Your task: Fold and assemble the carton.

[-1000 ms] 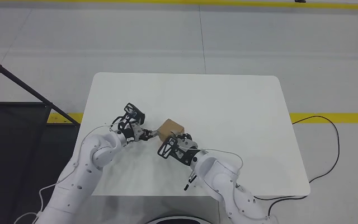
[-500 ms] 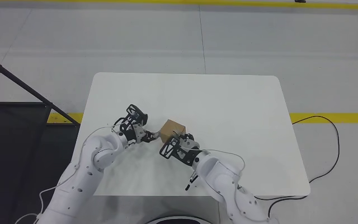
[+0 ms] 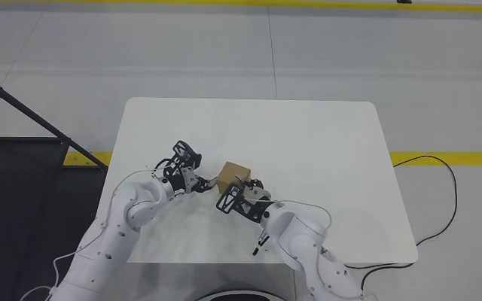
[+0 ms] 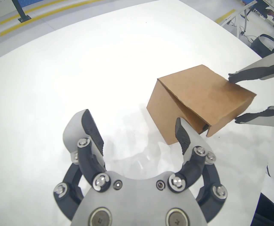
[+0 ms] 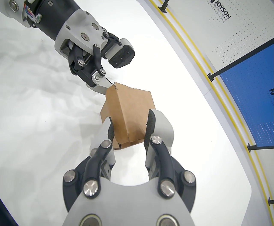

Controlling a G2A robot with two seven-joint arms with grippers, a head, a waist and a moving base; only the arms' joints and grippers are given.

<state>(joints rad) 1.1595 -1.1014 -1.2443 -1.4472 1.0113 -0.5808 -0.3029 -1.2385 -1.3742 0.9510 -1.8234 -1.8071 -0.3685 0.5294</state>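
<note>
Clamping one end of the plain brown cardboard carton (image 3: 235,171) with the right tool (image 5: 130,119), pads pressed against two opposite faces. Held up above the white bench (image 3: 316,135), a little toward the robot's edge from the middle, between the two tools. Folded into a box shape, with one side flap not fully tucked and a dark gap along its slanted edge, on the side facing the left tool (image 4: 132,117). Spread wide on that left tool, with one fingertip (image 5: 99,88) touching a corner of the carton at the flap end and the other finger lifted well apart from it. Standing beyond the bench in the right wrist view: white wall panel (image 5: 222,12) with dark printed lettering, blue dotted board (image 5: 252,102) beside it, yellow floor lines (image 5: 188,45) along their foot.
</note>
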